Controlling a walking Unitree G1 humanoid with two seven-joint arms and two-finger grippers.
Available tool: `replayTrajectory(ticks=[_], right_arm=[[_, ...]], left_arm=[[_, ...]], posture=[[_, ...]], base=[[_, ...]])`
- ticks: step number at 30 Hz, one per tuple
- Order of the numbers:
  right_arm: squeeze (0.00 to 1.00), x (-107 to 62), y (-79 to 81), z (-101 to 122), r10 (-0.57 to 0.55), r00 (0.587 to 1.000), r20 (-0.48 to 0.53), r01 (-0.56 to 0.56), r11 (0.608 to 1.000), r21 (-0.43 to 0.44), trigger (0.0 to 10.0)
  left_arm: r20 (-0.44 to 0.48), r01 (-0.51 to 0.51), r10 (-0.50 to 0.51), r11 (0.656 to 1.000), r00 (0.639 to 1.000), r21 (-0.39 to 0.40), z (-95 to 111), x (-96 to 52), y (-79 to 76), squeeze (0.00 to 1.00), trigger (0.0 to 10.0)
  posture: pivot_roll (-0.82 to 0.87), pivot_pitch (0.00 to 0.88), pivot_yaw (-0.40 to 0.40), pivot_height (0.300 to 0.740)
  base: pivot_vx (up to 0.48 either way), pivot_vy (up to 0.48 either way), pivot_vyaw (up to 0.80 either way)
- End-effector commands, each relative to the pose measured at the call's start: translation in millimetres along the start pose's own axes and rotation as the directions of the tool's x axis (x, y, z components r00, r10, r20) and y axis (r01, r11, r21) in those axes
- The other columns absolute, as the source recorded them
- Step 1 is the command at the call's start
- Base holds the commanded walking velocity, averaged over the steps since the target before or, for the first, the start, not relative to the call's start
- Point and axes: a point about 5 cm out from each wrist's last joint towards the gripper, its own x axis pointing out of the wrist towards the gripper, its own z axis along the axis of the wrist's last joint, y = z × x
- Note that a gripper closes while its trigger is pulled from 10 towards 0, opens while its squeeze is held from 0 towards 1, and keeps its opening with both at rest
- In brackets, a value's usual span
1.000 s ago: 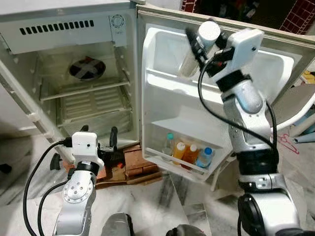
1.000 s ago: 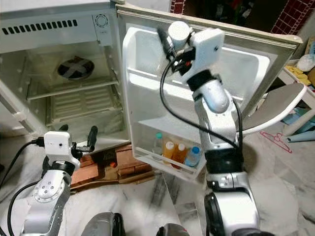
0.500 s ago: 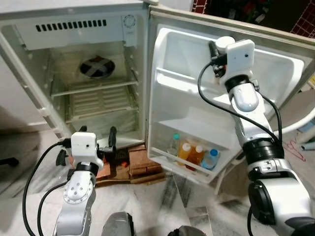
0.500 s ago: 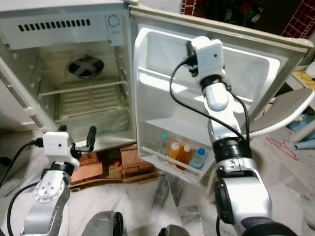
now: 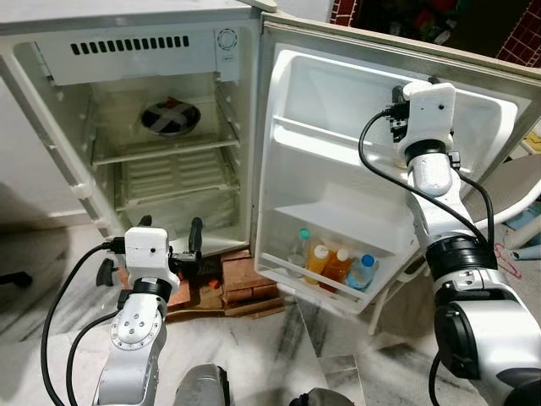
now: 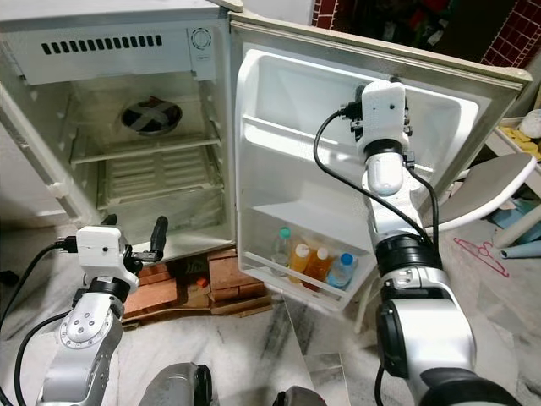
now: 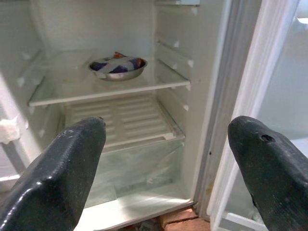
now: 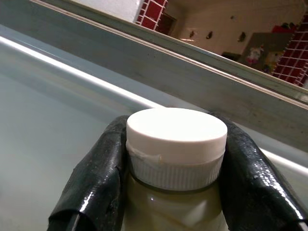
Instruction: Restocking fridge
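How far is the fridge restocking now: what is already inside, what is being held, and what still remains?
Done: several bottles stand in the bottom door shelf, and a metal bowl sits on a shelf inside. In hand: the right gripper is shut on a white-capped bottle, raised at the upper part of the open door. Left: that bottle is not yet set down. The left gripper hangs open.
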Motion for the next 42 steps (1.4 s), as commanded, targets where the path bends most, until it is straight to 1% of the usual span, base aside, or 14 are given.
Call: replayTrajectory(ticks=[1, 3, 4, 5, 6, 14, 17, 20, 27, 31, 32, 35, 38, 42], right_arm=[[0.0, -1.6, -31.5, -21.1, -0.132, 0.983, -0.127, 0.135, 0.991, 0.015, 10.0], [0.0, -1.6, -33.0, -21.9, -0.138, 0.982, -0.131, 0.141, 0.99, 0.018, 10.0], [0.73, -1.6, -33.5, -21.6, -0.138, 0.982, -0.126, 0.142, 0.99, 0.019, 10.0], [0.84, -1.8, -34.5, -21.8, -0.142, 0.982, -0.124, 0.146, 0.989, 0.018, 10.0], [1.0, -1.7, -34.7, -22.0, -0.145, 0.982, -0.124, 0.148, 0.989, 0.017, 10.0], [1.0, -1.1, -43.8, -21.6, -0.184, 0.977, -0.111, 0.185, 0.983, 0.0, 10.0], [1.0, 2.6, -44.4, -12.6, -0.187, 0.978, -0.09, 0.191, 0.981, 0.037, 10.0], [1.0, 6.0, -40.6, 7.5, -0.156, 0.988, 0.009, 0.156, 0.988, 0.009, 10.0], [1.0, 6.3, -42.4, 18.2, -0.152, 0.986, 0.066, 0.154, 0.988, -0.022, 10.0], [1.0, 6.7, -45.0, 32.8, -0.159, 0.978, 0.138, 0.161, 0.987, -0.001, 10.0], [1.0, 6.0, -45.0, 40.0, -0.155, 0.971, 0.181, 0.156, 0.988, 0.008, 10.0], [1.0, 1.7, -42.0, 50.5, -0.126, 0.96, 0.251, 0.133, 0.991, -0.011, 10.0], [1.0, -3.2, -37.7, 55.5, -0.101, 0.953, 0.287, 0.112, 0.993, -0.021, 10.0], [1.0, -13.1, -28.4, 62.7, -0.062, 0.941, 0.333, 0.068, 0.998, -0.007, 10.0]], left_arm=[[0.002, 0.011, -0.011, 1.0, 1.0, 0.011, 1.5, 1.0, -1.2, 0.0, 10.0], [0.0, 0.012, -0.012, 1.0, 1.0, 0.011, 1.3, 1.0, -1.3, 0.0, 10.0], [-0.001, 0.013, -0.013, 1.0, 1.0, 0.012, 1.2, 0.9, -1.1, 0.0, 10.0], [-0.002, 0.014, -0.014, 1.0, 1.0, 0.013, 1.2, 0.8, -1.0, 0.0, 10.0], [-0.003, 0.014, -0.014, 1.0, 1.0, 0.014, 1.2, 0.8, -0.9, 0.0, 10.0], [-0.009, 0.021, -0.021, 1.0, 1.0, 0.022, 0.4, 0.7, 0.2, 0.0, 10.0], [-0.011, 0.021, -0.021, 0.999, 1.0, 0.028, 0.5, 0.5, 0.8, 0.0, 10.0], [-0.013, 0.009, -0.009, 0.999, 1.0, 0.034, 1.4, 0.1, 4.9, 0.0, 10.0], [-0.016, 0.009, -0.008, 0.999, 1.0, 0.039, 0.7, 0.0, 6.3, 0.0, 10.0], [-0.013, 0.008, -0.007, 0.999, 1.0, 0.039, 1.8, 1.5, 7.1, 0.0, 10.0], [-0.014, 0.009, -0.008, 0.999, 1.0, 0.041, 1.8, 1.7, 7.4, 0.0, 10.0], [-0.017, 0.007, -0.006, 0.999, 1.0, 0.042, 1.4, 1.5, 8.3, 0.0, 10.0], [-0.019, 0.003, -0.002, 0.999, 1.0, 0.044, 1.2, 1.3, 8.8, 0.0, 10.0], [-0.03, -0.004, 0.005, 0.999, 1.0, 0.047, -0.1, 1.1, 8.0, 0.0, 10.0]], posture=[[0.09, 0.053, -0.054, 0.74], [0.09, 0.053, -0.054, 0.74], [0.09, 0.055, -0.051, 0.74], [0.09, 0.055, -0.051, 0.74], [0.09, 0.055, -0.051, 0.74], [0.09, 0.057, -0.043, 0.74], [0.09, 0.06, -0.039, 0.74], [0.09, 0.062, -0.04, 0.74], [0.09, 0.065, -0.041, 0.74], [0.08, 0.065, -0.039, 0.74], [0.08, 0.065, -0.038, 0.74], [0.08, 0.064, -0.038, 0.74], [0.08, 0.064, -0.038, 0.74], [0.08, 0.066, -0.036, 0.74]], base=[[0.0, 0.0, 0.0], [0.0, 0.0, 0.0], [0.0, 0.0, 0.0], [0.0, 0.0, 0.0], [0.0, 0.0, 0.0], [0.0, 0.0, 0.0], [0.0, 0.0, 0.0], [0.0, 0.0, 0.0], [0.0, 0.0, 0.0], [0.0, 0.0, 0.0], [0.0, 0.0, 0.0], [0.0, 0.0, 0.0], [0.0, 0.0, 0.0], [0.0, 0.0, 0.0]])
